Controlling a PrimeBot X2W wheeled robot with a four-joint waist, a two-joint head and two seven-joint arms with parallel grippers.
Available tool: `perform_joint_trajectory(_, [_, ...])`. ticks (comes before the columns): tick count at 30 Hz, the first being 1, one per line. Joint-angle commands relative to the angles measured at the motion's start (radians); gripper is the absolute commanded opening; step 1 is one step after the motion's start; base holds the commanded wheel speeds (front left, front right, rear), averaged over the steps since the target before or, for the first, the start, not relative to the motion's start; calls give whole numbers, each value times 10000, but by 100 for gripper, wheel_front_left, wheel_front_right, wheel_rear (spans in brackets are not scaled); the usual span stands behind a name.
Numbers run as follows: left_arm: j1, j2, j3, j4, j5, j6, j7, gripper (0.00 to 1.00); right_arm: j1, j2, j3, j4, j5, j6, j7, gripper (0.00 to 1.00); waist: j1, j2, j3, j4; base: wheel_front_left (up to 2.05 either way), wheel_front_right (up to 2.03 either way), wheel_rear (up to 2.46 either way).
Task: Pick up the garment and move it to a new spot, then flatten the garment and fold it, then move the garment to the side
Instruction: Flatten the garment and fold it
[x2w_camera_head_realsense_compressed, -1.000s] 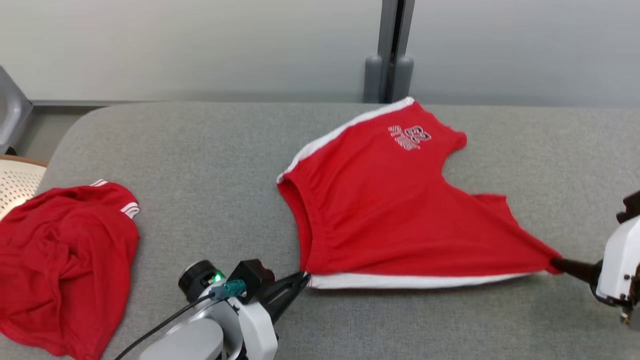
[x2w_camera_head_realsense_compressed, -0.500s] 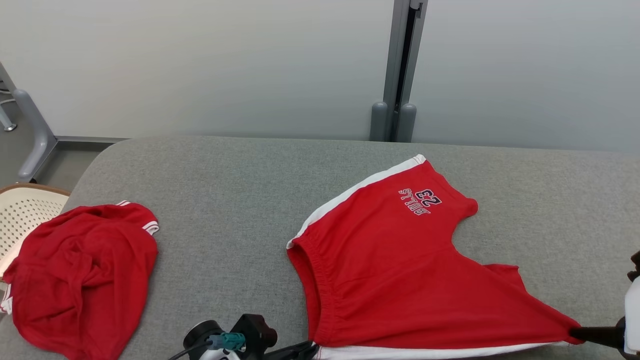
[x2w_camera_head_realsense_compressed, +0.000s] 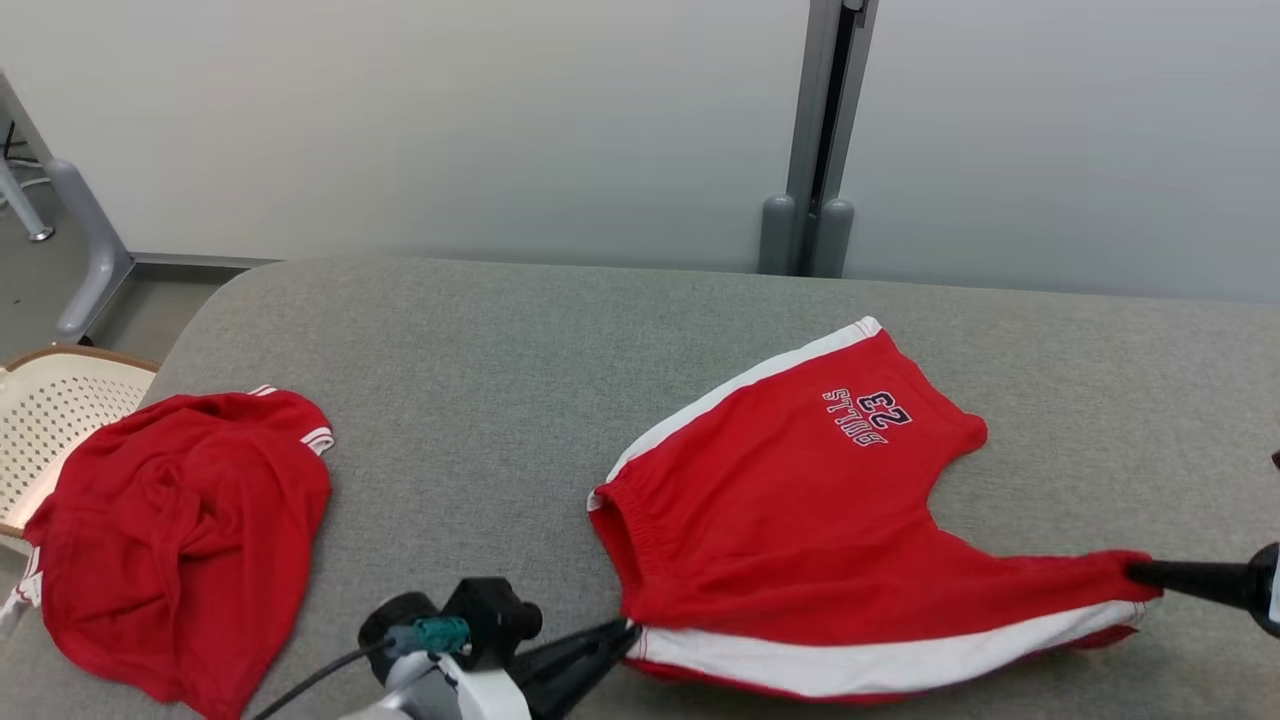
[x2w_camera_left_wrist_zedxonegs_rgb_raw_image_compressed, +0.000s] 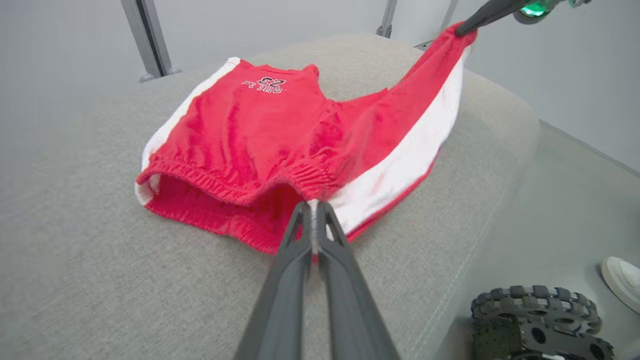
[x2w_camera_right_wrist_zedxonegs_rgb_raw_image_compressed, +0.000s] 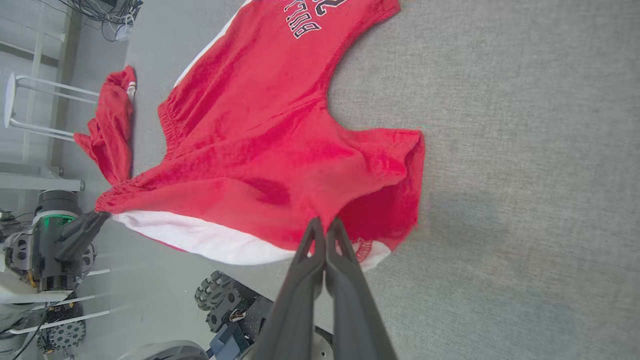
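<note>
2-point pinch on red shorts (x2w_camera_head_realsense_compressed: 800, 510), right half of grey padded table (x2w_camera_head_realsense_compressed: 450, 380). Fingers of left gripper (x2w_camera_head_realsense_compressed: 628, 630) pressed together on waistband corner at table's near edge. Fingers of right gripper (x2w_camera_head_realsense_compressed: 1135, 573) squeezed together on leg-hem corner toward table's right end. White side stripe raised off table between both grips, printed far leg flat on table. Crumpled 2nd red garment (x2w_camera_head_realsense_compressed: 180, 540) at table's left end

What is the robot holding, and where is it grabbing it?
The red shorts, with both grippers: the left gripper pinches the waistband corner, the right gripper pinches the leg hem.
</note>
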Motion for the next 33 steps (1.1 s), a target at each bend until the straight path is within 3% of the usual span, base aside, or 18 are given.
perform_joint_trajectory(1, [-222,50,135,12,42,102,-87,0,-151,32,-41,-27,92,1,33,0,0,0,128,106,0,0,0])
perform_joint_trajectory(11, [-1530,-807,720,628,202,134,-560,0,-2550,-65,131,925,357,1,506,0,0,0,1350,941,0,0,0])
perform_joint_trajectory(21, [-2764,-2054,930,2130,112,-121,-1103,0,-5632,1116,878,3393,-337,1,1108,0,0,0,2616,1620,0,0,0])
perform_joint_trajectory(33, [-3574,-2893,592,3141,-193,-185,-1424,0,-7952,2494,1410,5430,-1449,1,1125,0,0,0,3524,2129,0,0,0])
